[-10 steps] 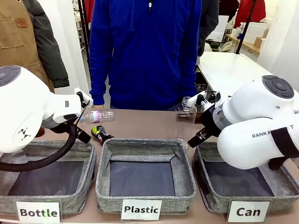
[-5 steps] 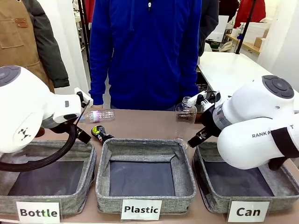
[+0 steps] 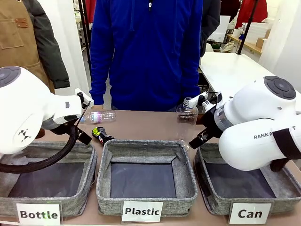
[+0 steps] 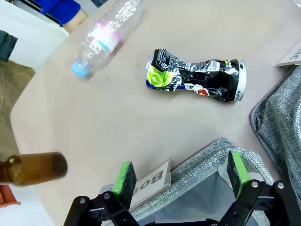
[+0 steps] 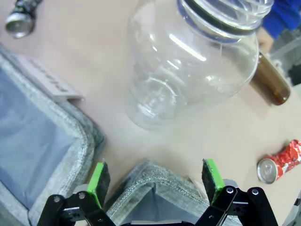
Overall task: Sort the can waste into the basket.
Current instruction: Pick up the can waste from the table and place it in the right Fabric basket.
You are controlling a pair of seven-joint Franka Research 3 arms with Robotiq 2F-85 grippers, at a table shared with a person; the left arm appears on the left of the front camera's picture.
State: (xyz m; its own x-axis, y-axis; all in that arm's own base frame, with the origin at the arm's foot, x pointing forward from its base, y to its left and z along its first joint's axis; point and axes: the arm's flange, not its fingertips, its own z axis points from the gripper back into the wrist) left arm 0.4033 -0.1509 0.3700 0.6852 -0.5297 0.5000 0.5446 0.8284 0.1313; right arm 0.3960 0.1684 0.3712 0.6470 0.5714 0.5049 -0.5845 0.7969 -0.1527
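Left hand [image 4: 181,172] hangs open near the black can [image 4: 195,75].

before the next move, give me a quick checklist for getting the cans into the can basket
1. Left gripper open and empty: ok.
2. Right gripper open and empty: ok.
3. Black can lying free, nothing on it: ok.
4. Red can lying free, off to one side in the right wrist view: ok.
5. Can basket upright, mouth open: ok.
6. Way straight ahead of the Right gripper: not ok, a clear bottle stands close in front.
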